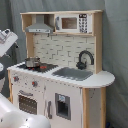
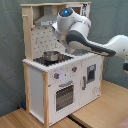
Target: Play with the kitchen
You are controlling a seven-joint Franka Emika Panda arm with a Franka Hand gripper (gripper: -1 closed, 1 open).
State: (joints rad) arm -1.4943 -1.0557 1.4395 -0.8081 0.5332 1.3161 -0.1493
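Note:
The kitchen [image 1: 95,80] [image 2: 37,82] is a tall white and light-wood toy that shows in both exterior views. A silver pot [image 1: 32,62] [image 2: 50,56] stands on its black hob [image 1: 22,66] [image 2: 64,59]. To the first exterior view's right lie the grey sink [image 1: 72,73] and the black tap [image 1: 85,59]. The oven door [image 1: 27,103] [image 2: 64,95] is closed below the knobs [image 1: 35,83] [image 2: 57,76]. My white arm [image 2: 75,30] reaches in from the second exterior view's right, in front of the counter, hiding the sink there. Its end [image 1: 6,41] shows at the first exterior view's left edge, apart from the kitchen.
A hood [image 1: 40,25] [image 2: 45,20] and a toy microwave [image 1: 75,23] sit on top. Red burner markings show on the hob by the pot. A grey curtain [image 2: 10,50] hangs behind. The kitchen stands on wooden boards [image 2: 112,97].

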